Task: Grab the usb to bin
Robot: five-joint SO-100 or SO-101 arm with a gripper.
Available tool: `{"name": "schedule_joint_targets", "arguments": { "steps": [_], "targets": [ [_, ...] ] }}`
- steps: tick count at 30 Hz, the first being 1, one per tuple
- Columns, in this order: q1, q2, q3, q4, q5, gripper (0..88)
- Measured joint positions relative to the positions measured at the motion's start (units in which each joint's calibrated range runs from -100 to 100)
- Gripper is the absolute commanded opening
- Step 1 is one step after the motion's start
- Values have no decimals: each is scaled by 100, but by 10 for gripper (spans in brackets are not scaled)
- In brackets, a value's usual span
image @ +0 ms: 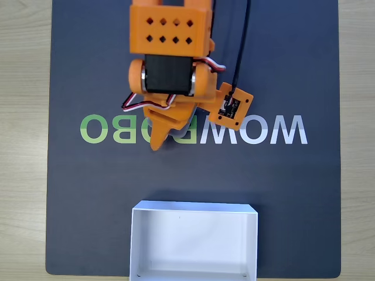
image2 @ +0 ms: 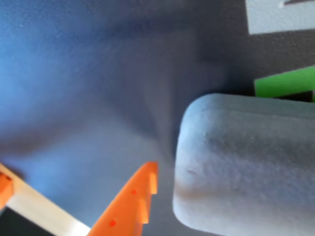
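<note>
The orange gripper (image: 161,137) is low over the dark mat (image: 88,193), at the middle of the mat's printed lettering (image: 275,130), well apart from the white bin (image: 193,246) at the mat's near edge. In the wrist view the grey usb (image2: 246,167) lies on the mat just beside one toothed orange finger (image2: 130,204), apparently not touching. The jaws stand open, though how wide cannot be told, and they grip nothing visible.

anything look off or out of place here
Nothing stands out. The white bin sits square and empty at the mat's near edge in the fixed view, and the grey usb lies flat on the mat beside the tool's toothed finger in the wrist view. No spill or visible damage.
</note>
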Motion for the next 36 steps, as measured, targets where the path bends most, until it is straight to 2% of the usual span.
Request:
{"name": "schedule_joint_targets", "arguments": {
  "steps": [13,15,20,22,31,36],
  "targets": [
    [-88,361,-172,-103,16,483],
    [-88,370,-172,-129,16,424],
    [-80,370,-172,-129,16,193],
    [-71,352,-199,-86,16,134],
    [-80,333,-217,-78,21,125],
    [-80,-546,-343,422,26,125]
  ]
}}
